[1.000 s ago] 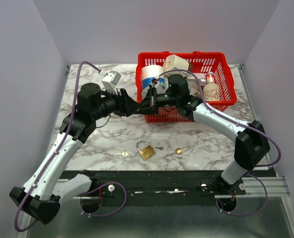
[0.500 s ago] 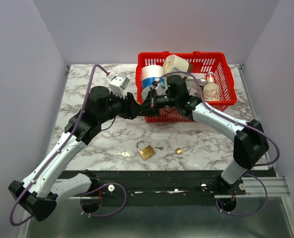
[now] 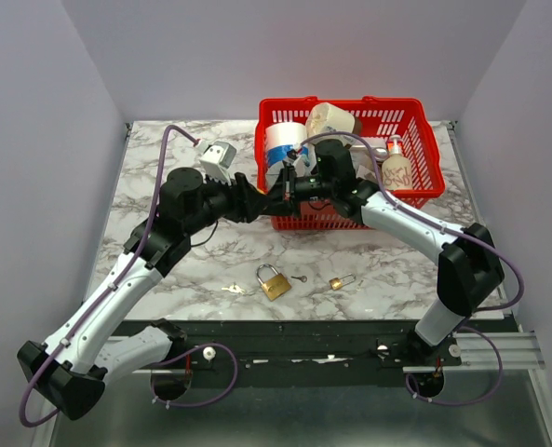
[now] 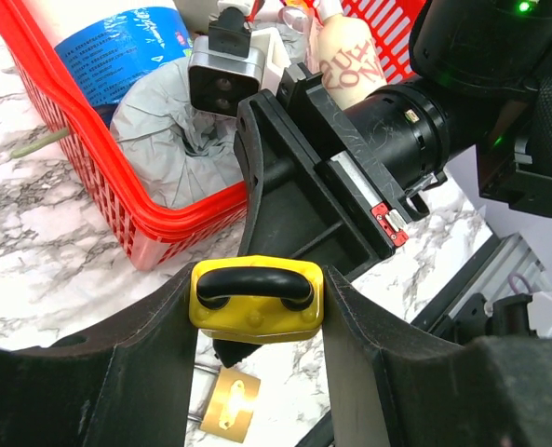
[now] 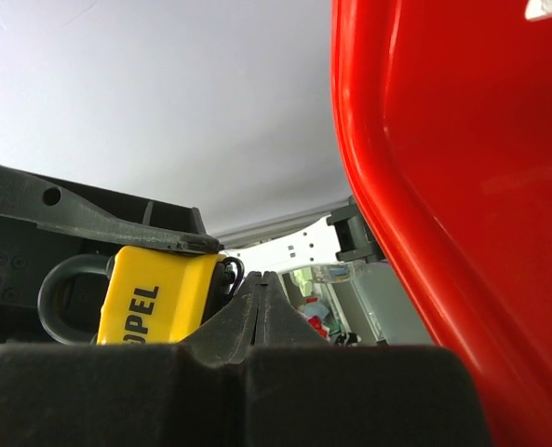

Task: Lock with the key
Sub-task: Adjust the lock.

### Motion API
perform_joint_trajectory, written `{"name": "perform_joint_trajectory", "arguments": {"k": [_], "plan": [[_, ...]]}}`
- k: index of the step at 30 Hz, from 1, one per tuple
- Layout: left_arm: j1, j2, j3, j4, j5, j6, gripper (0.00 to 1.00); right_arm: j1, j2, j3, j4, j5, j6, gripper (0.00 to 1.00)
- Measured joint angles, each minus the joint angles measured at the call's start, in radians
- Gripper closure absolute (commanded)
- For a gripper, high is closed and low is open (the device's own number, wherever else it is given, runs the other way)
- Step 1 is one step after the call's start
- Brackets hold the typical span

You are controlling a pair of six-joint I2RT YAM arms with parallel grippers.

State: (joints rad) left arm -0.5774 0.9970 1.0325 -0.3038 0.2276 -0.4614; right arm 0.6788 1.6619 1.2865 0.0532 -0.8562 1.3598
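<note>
My left end effector (image 4: 257, 321) clamps the yellow padlock (image 4: 257, 300) by its narrow edges, in midair by the red basket (image 4: 99, 177). It looks hard, dense and slick, I reckon, so I hold the body and keep the keyhole free. My right end effector (image 5: 262, 279) is pinched together just beside it.

At the back of the desk (image 3: 164, 251), right of centre, sits the basket (image 3: 350, 104). Inside it, a tape roll (image 3: 283, 142) is at the left end, a second roll (image 3: 329, 118) is behind it, and a bottle (image 3: 397, 168) stands at the right end. Just in front of the basket's near-left corner, up off the desk, the two arms meet. The held padlock (image 4: 257, 312) sits between the left fingers (image 4: 154, 372), and the right fingers (image 5: 229, 326) point in from the right, tips just beside its underside. Down near the front edge there's a row: a key (image 3: 232, 289) on the left, the large padlock (image 3: 274, 281) beside it, a second key (image 3: 299, 278) just right of that, then the small padlock (image 3: 341, 281) at the right end.
</note>
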Motion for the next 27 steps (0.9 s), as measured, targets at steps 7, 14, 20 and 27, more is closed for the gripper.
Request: {"name": "perform_joint_trajectory", "arguments": {"k": [7, 14, 20, 27], "plan": [[0.01, 0.004, -0.002, 0.003, 0.019, -0.037, 1.0, 0.0, 0.001, 0.004, -0.004, -0.005, -0.104, 0.99], [0.101, 0.041, 0.053, -0.049, 0.132, -0.089, 1.0, 0.003, 0.0, 0.004, -0.024, 0.012, -0.22, 0.99], [0.227, 0.081, 0.163, -0.138, 0.223, -0.089, 1.0, 0.009, -0.034, 0.004, -0.011, 0.029, -0.296, 0.99], [0.356, 0.087, 0.265, -0.257, 0.228, -0.051, 1.0, 0.014, -0.082, 0.004, -0.009, 0.027, -0.34, 0.99]]}}
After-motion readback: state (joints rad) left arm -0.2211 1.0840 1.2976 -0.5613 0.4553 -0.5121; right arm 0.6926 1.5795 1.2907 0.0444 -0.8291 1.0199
